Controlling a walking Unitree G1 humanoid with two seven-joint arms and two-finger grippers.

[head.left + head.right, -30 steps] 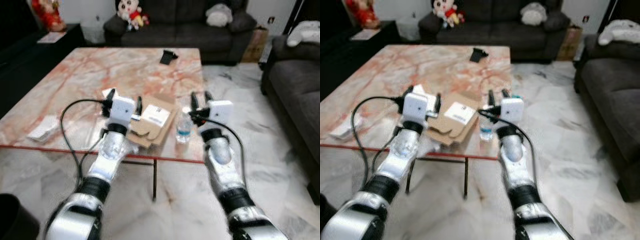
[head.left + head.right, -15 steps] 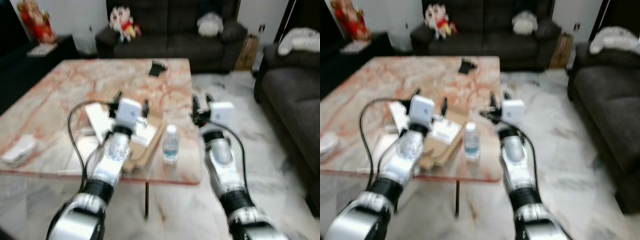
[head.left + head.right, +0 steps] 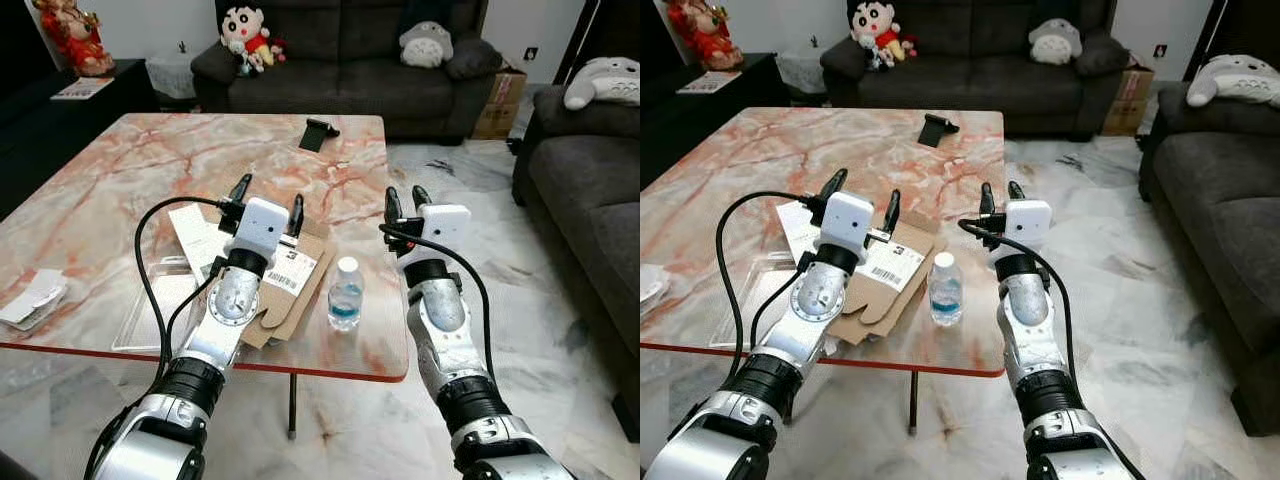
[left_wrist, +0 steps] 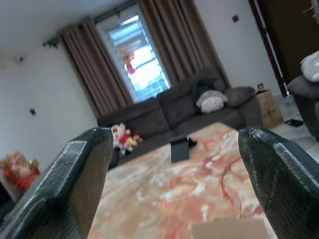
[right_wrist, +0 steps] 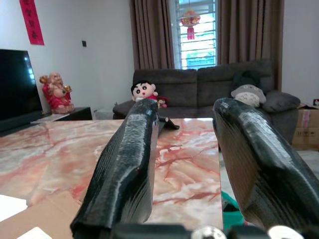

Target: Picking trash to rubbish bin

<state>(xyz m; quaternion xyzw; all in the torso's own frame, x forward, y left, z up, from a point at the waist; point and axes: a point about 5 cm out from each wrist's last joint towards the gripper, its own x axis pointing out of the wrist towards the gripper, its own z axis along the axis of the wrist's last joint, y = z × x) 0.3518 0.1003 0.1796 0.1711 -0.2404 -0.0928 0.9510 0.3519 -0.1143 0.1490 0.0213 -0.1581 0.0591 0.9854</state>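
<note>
A small clear water bottle (image 3: 345,293) with a blue label stands near the front edge of the marble table (image 3: 150,170). To its left lies flattened brown cardboard (image 3: 283,300) with a white barcode label. My left gripper (image 3: 268,197) is raised above the cardboard, open and empty, its fingers (image 4: 75,184) spread wide. My right gripper (image 3: 405,197) is also open and empty, hovering above the table's right edge, just right of the bottle. Its fingers (image 5: 124,164) frame the tabletop ahead.
A white paper sheet (image 3: 195,230), a clear plastic tray (image 3: 150,310) and crumpled white paper (image 3: 30,298) lie on the table's left part. A black object (image 3: 319,132) stands at its far side. Dark sofas (image 3: 360,60) are behind and at the right, marble floor (image 3: 520,300) between.
The whole view has shifted and sharpened as the camera moved. Both grippers stay raised, open and empty over the table's front; nothing was taken hold of.
</note>
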